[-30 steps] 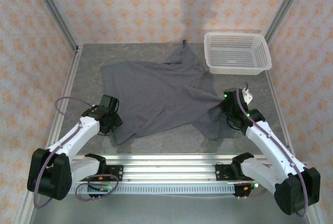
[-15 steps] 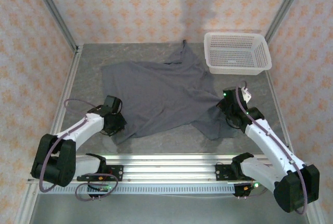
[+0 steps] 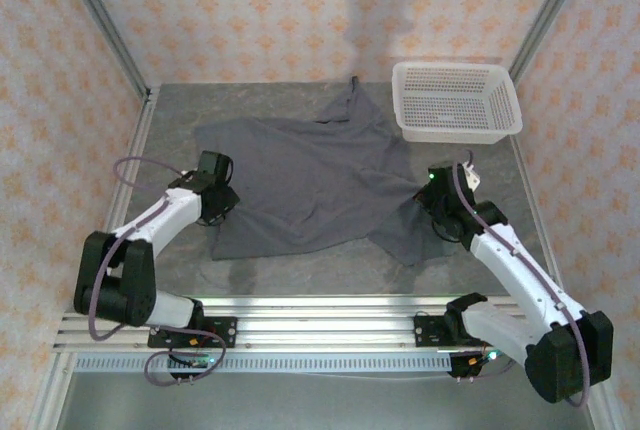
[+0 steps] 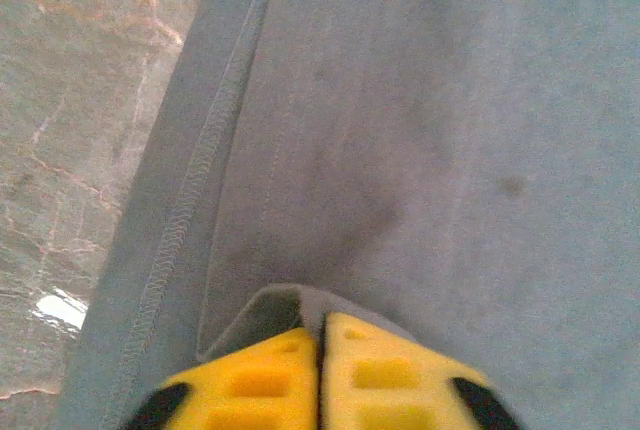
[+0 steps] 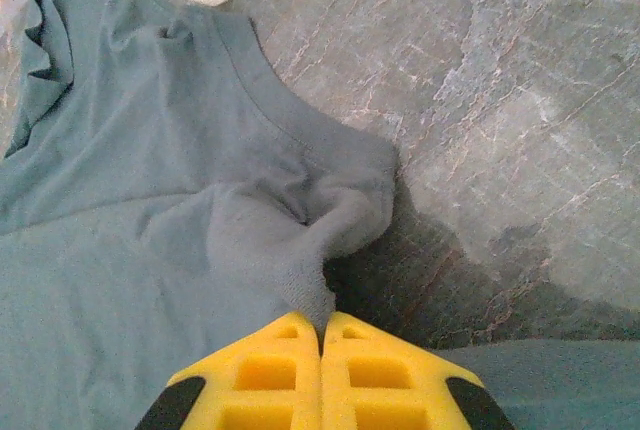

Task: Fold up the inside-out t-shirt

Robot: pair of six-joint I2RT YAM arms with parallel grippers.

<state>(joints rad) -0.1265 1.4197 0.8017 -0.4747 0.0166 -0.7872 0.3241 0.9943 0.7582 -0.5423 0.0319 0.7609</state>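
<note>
We've got the t-shirt (image 3: 300, 180) spread mid-frame. Our left gripper (image 4: 321, 325) has just slid up its left edge, jaws nipping the hem. The right gripper (image 5: 321, 328) stays clamped on a bunched fold. We judge we're flattening before folding.

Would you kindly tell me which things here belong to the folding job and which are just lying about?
Job: t-shirt; left gripper and right gripper, both pinching it.
Lying about: basket.
</note>
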